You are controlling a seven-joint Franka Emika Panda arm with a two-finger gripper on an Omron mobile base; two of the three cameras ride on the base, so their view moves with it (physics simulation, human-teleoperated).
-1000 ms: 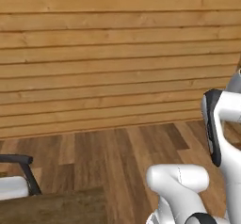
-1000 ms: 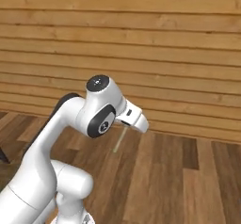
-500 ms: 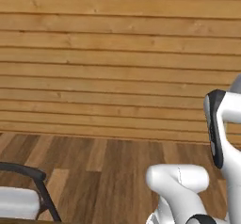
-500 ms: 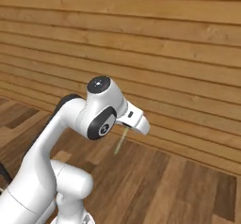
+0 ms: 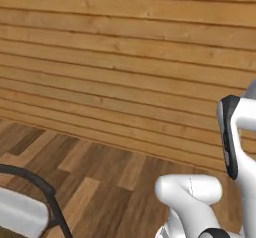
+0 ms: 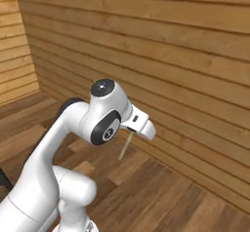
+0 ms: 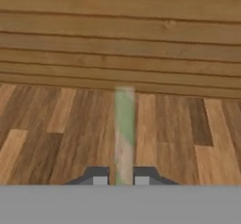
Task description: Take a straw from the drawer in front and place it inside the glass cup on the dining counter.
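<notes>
The straw (image 7: 124, 133) is a thin pale stick held between my two dark fingertips in the hand view, running up the middle of the picture over the wood floor. My gripper (image 7: 121, 178) is shut on it. In the right base view the straw (image 6: 125, 145) hangs down and to the left from under the white hand (image 6: 139, 126), in front of the plank wall. The drawer, the glass cup and the dining counter are out of view.
A wall of horizontal wood planks (image 5: 125, 72) stands ahead, with a brown plank floor (image 5: 100, 182) below it. A black-framed stool (image 5: 30, 202) with a pale seat sits at the lower left of the left base view. A wall corner (image 6: 19, 41) shows at the left of the right base view.
The whole scene has shifted as the base turns: the wall slides across, a corner comes into sight, the stool frame shifts rightward in the left base view. The arm keeps its pose with the straw held.
</notes>
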